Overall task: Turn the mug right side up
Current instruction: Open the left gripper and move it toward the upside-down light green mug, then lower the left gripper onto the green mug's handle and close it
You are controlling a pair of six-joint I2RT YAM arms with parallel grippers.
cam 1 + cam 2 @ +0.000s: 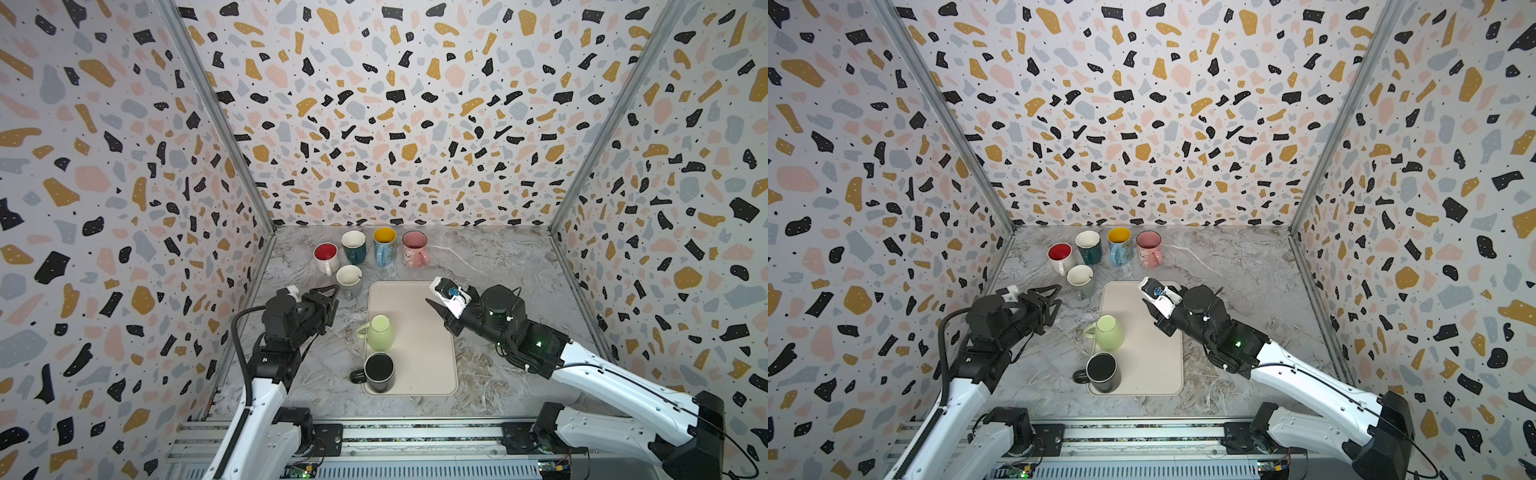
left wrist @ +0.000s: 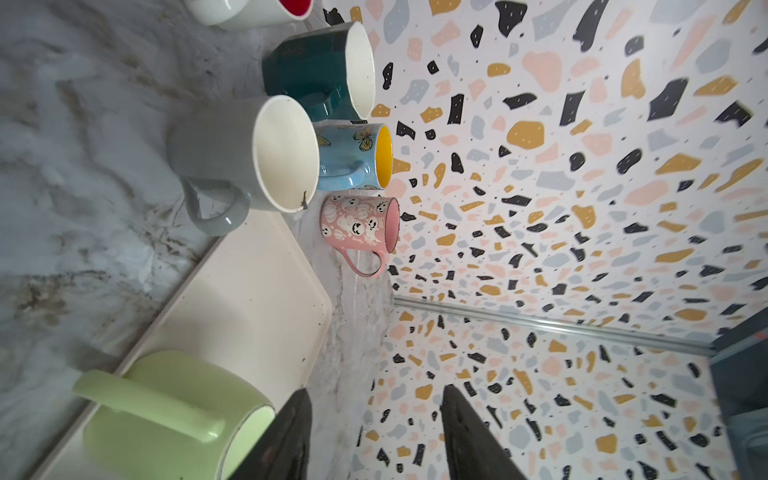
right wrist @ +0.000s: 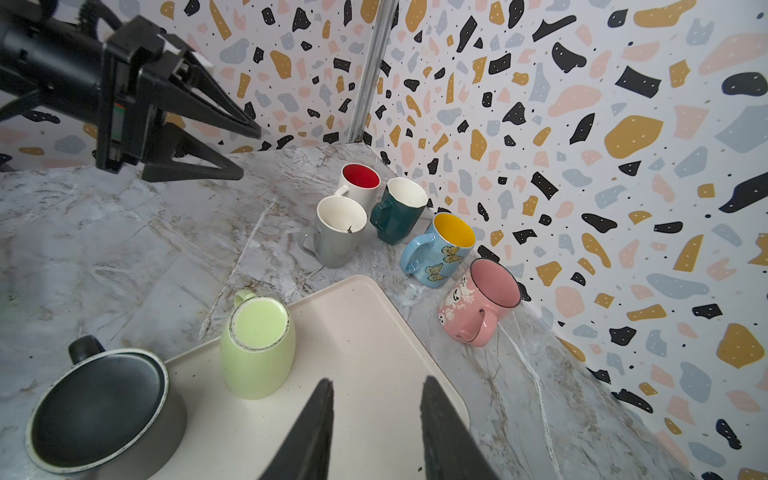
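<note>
Two mugs stand base-up on the cream tray (image 1: 419, 345). The light green mug (image 1: 380, 334) (image 3: 257, 349) sits mid-tray at the left edge, handle pointing left. The black mug (image 1: 379, 372) (image 3: 99, 407) sits nearer the front, handle also left. My left gripper (image 1: 334, 305) (image 2: 376, 390) hovers open and empty off the tray's far left corner, up and left of the green mug (image 2: 166, 411). My right gripper (image 1: 432, 303) (image 3: 378, 380) hangs open and empty over the tray's far right part, to the right of the green mug.
A grey mug (image 1: 349, 280) stands upright by the tray's far left corner, close to my left gripper. Behind it, a red-lined white mug (image 1: 326, 255), a teal mug (image 1: 354, 245), a blue mug (image 1: 384, 245) and a pink mug (image 1: 414, 248) line the back wall, all upright.
</note>
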